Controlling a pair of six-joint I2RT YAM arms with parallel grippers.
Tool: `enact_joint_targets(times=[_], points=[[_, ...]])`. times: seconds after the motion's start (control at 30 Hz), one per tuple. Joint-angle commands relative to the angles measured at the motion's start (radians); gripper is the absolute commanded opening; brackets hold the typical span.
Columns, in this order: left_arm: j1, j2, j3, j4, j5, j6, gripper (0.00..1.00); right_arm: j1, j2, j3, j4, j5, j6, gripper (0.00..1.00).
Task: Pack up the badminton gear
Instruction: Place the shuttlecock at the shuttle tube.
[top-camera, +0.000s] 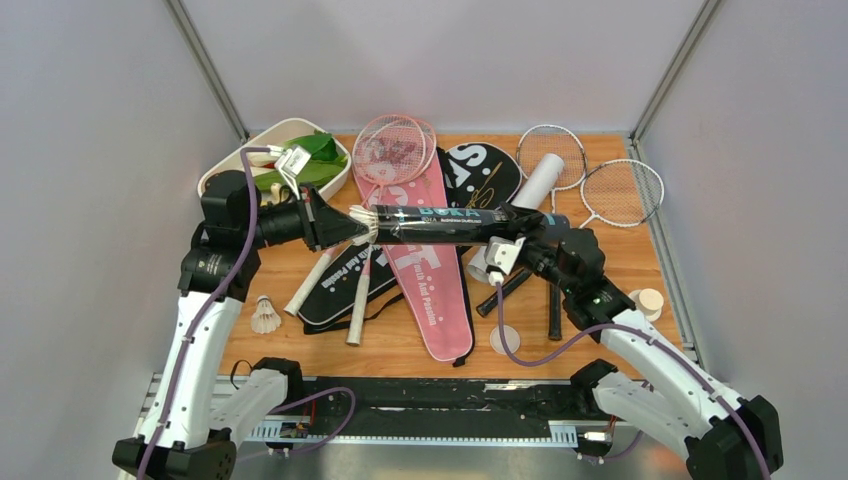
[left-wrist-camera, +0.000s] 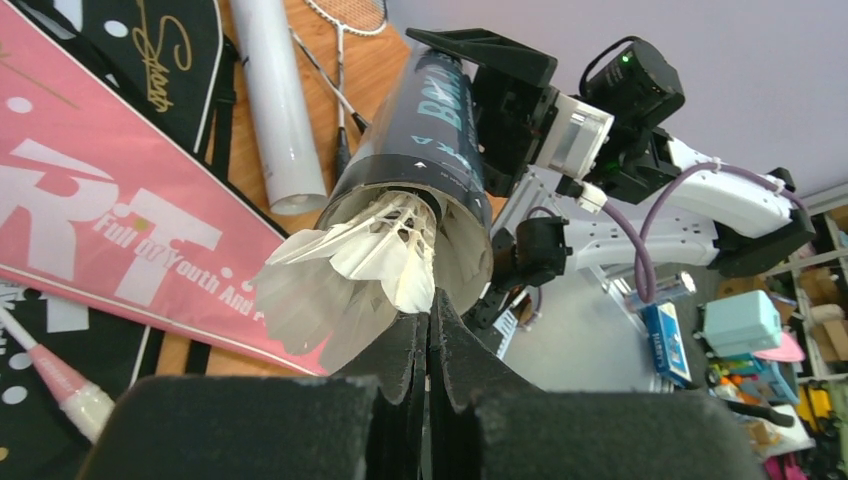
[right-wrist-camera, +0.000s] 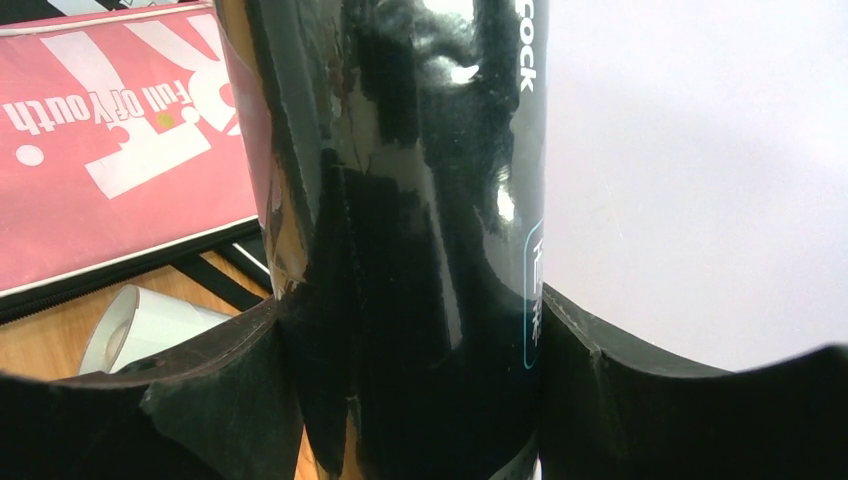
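Right up against the lens is the left gripper (left-wrist-camera: 430, 335), its jaws pressed flat together and the tips nosing into the feather skirt of a shuttlecock (left-wrist-camera: 365, 250). (Whether a feather edge is nipped between them, I can't tell from here.) The shuttlecock sits cork-first in the open mouth of the black tube (left-wrist-camera: 440, 110), its feathers flaring out past the rim, so it looks only partly seated.

It'll be feather-light and fragile. Those vanes would likely crease under a squeeze, so a gentle, even push on the skirt's edge seems the way in.

Moving right, the black tube hangs level above the worktop (top-camera: 610, 262), crossing over the pink cover (top-camera: 435, 300). Its skin is glossy, so I'd call it stiff, hollow, light and a bit slippery. It's best taken round the body with a firm hold but not a crushing one.

And that's the hold it has: the right gripper (right-wrist-camera: 430, 375) has its jaws clamped on either side of the black tube, towards its right end.

Further right, a white tube (top-camera: 537, 182) and the silver rackets (top-camera: 620, 192) lie on the worktop, not yet packed.
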Motion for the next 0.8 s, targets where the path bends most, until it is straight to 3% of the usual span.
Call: enact_joint_targets(times=[0.0,0.53,0.77], points=[[-0.008,-0.02,-0.013,0.137,0.056,-0.088,0.0,0.006,0.01,0.029,0.112,-0.052,0.013,0.19],[-0.084,0.042,-0.064,0.315,0.052,-0.215,0.0,0.037,0.038,0.026,0.126,-0.054,-0.021,0.18],[-0.095,0.038,-0.084,0.325,0.021,-0.266,0.07,0.04,0.054,0.019,0.177,-0.087,0.022,0.17]])
